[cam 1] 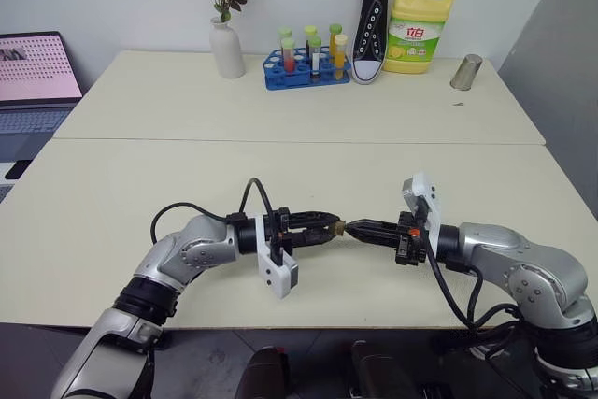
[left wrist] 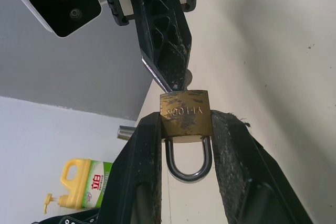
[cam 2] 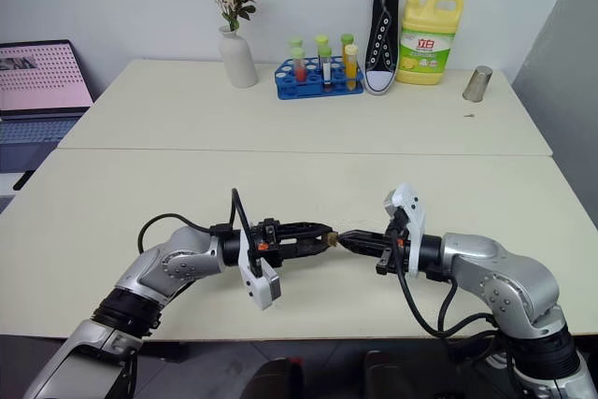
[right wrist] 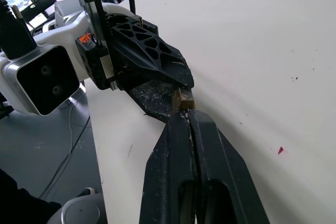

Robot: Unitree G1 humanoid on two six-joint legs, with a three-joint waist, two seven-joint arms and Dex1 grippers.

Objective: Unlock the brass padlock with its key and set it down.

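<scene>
Nearest the camera, the two claws are met tip to tip above the front part of the bench (cam 1: 112, 193). The left claw (cam 1: 327, 228) is clamped on the brass padlock (left wrist: 185, 112): the lock's body is pinched between the two fingers (left wrist: 140, 156), held clear of the bench surface, with its silver shackle (left wrist: 188, 162) lying back between the fingers and its keyhole end turned towards the right claw (cam 1: 350, 228). The right claw's fingers are pressed together, their tips set against the padlock's end. A thin silvery sliver, which may be the key (left wrist: 155, 74), is seen at those tips beside the padlock; whether it is gripped or seated in the lock cannot be told.

The bench is pale cream and is made of two tops joined along a seam that runs across well behind the padlock. Broad bare surface is left on all sides of the padlock, and the front edge lies just below both arms. Along the far edge, well away from the padlock, are ranged a white vase of dried flowers (cam 1: 226, 49), a blue rack of test tubes (cam 1: 304, 67), a black sneaker (cam 1: 372, 21) propped upright, a yellow detergent bottle (cam 1: 420, 30) and a metal cup (cam 1: 465, 72). A laptop (cam 1: 35, 72) is seen beyond the bench's left edge, and a white wall is seen behind the far row.
</scene>
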